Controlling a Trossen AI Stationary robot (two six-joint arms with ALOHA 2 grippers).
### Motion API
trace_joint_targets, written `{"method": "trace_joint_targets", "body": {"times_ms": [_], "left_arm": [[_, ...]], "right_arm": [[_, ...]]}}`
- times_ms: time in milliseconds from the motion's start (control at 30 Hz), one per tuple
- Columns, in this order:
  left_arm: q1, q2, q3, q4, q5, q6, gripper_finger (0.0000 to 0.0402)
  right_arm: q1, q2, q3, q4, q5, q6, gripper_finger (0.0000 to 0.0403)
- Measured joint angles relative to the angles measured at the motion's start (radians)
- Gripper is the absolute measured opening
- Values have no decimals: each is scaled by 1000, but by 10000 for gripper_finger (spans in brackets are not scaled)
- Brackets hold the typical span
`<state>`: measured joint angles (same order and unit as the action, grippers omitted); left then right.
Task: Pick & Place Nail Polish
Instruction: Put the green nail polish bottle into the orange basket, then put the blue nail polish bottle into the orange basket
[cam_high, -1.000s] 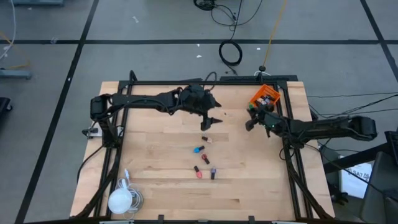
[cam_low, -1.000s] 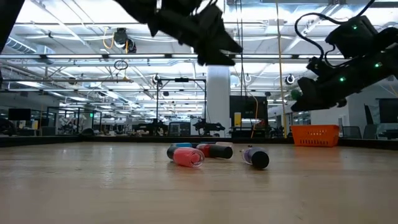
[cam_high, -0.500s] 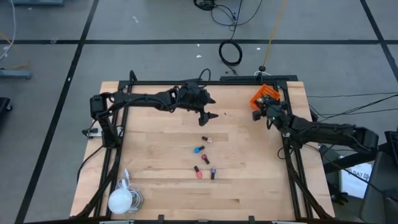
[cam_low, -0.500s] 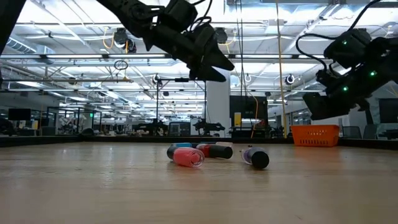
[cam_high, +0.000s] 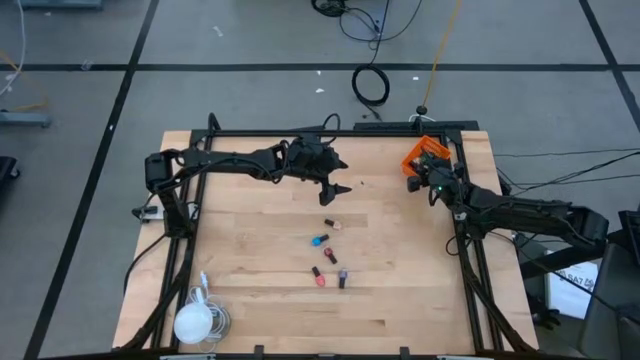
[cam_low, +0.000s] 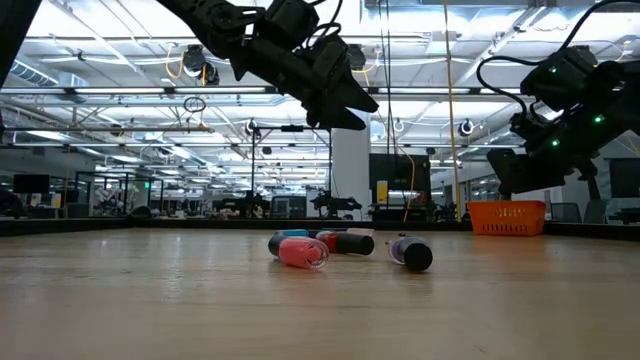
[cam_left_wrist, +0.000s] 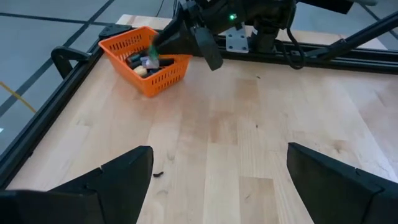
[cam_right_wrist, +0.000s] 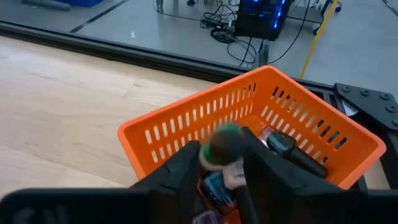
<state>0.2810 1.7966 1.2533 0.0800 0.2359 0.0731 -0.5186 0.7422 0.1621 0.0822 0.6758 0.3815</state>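
Note:
Several tiny nail polish bottles lie on their sides mid-table: a pink one (cam_high: 319, 281), a teal one (cam_high: 320, 240) and dark-capped ones (cam_high: 342, 279); the low view shows them too (cam_low: 300, 252). My right gripper (cam_high: 413, 182) hangs over the orange bin (cam_high: 430, 152) at the far right, opening to release one small bottle (cam_right_wrist: 224, 149). More bottles lie inside the bin (cam_right_wrist: 283, 146). My left gripper (cam_high: 336, 187) is open and empty above the table, far of the loose bottles. My right gripper is releasing the small bottle between its two fingers (cam_right_wrist: 186, 165), with the bottle's rounded greenish end (cam_right_wrist: 225, 142) showing between them. The fingers slant down toward the bin from the table's right side. The bottle is lifted clear, above the bin's near rim (cam_right_wrist: 186, 127).
A white round object with a coiled cord (cam_high: 197, 318) lies at the near left corner. Black frame rails (cam_high: 465, 250) run along the table's sides and far edge. Bare wood lies between my left gripper and the bin (cam_left_wrist: 236, 118).
My right gripper has carried the bottle toward the far right, from over the bare table to above the orange bin, and has held almost still there for the last half second. My left gripper has drawn back a little toward the far edge, still open.

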Motion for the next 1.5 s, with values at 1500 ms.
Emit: {"method": "trace_joint_targets", "body": {"times_ms": [1500], "left_arm": [[-3, -193, -13, -64, 94, -144, 356]], "right_arm": [[437, 8, 2, 572, -882, -143, 144]]}}
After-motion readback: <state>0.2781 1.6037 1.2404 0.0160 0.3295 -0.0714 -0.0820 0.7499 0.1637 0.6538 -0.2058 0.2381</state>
